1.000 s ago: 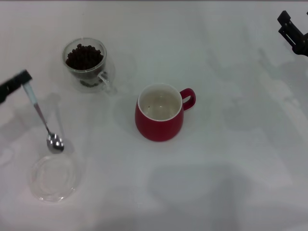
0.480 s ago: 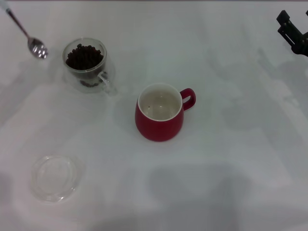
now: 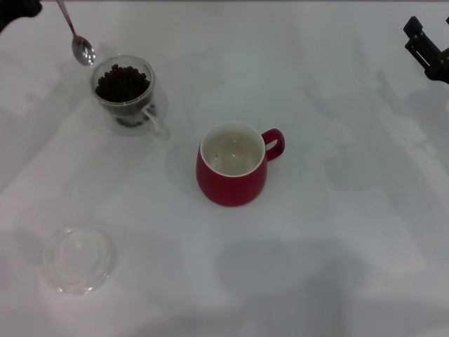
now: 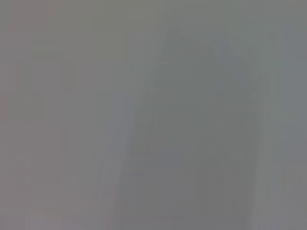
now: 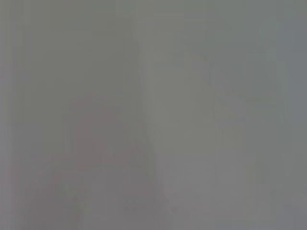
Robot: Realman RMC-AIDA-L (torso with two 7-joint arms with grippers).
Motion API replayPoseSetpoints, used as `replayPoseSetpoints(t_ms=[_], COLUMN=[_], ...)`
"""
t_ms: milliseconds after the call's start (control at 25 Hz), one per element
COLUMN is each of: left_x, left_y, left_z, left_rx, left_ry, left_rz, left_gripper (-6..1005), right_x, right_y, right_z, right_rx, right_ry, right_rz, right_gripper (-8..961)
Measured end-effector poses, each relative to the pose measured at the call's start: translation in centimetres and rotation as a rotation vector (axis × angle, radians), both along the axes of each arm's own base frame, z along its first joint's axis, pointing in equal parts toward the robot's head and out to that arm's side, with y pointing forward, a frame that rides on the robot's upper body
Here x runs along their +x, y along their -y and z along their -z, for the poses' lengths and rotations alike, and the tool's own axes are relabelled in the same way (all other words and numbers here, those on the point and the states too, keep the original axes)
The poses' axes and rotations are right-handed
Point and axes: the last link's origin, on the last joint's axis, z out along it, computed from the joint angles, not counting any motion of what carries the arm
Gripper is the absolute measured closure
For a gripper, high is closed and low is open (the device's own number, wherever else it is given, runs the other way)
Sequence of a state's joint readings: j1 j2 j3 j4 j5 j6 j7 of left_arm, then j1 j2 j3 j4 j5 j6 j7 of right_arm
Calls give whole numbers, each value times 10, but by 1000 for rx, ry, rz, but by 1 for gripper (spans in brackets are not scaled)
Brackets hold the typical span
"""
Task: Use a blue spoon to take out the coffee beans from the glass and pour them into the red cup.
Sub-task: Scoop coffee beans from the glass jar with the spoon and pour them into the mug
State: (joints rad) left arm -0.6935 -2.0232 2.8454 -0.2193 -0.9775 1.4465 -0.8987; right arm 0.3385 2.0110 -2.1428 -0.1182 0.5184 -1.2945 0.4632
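At the worktop's far left corner the left gripper [image 3: 17,7], mostly out of view, grasps the blue spoon [image 3: 78,42]. The spoon has swung from in front of the glass [image 3: 126,93] to hang just beside its rim, above the coffee beans [image 3: 123,82]; scooping looks imminent. The red cup [image 3: 232,173] waits mid-table. Whether the right gripper [image 3: 426,48], parked at the far right edge, is clenched, I cannot tell.

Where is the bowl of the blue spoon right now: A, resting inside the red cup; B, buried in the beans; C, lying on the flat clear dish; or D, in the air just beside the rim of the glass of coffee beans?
D: in the head view the blue spoon hangs with its bowl just outside the rim of the glass, clear of the coffee beans.
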Motion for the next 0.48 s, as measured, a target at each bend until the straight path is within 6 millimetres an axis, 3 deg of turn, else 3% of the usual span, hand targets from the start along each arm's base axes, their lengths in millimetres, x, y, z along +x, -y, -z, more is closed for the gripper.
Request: replayPoseSetpoints(t_ms=[480], left_x=[-3], left_y=[7], left_z=[31], left_rx=[-37], left_ry=[-42], left_rz=[-45], left_gripper=[864], right_x=[5], right_y=[2], right_z=[-6], right_rx=[32], right_ry=[-13], right_rz=[25], right_gripper=[87])
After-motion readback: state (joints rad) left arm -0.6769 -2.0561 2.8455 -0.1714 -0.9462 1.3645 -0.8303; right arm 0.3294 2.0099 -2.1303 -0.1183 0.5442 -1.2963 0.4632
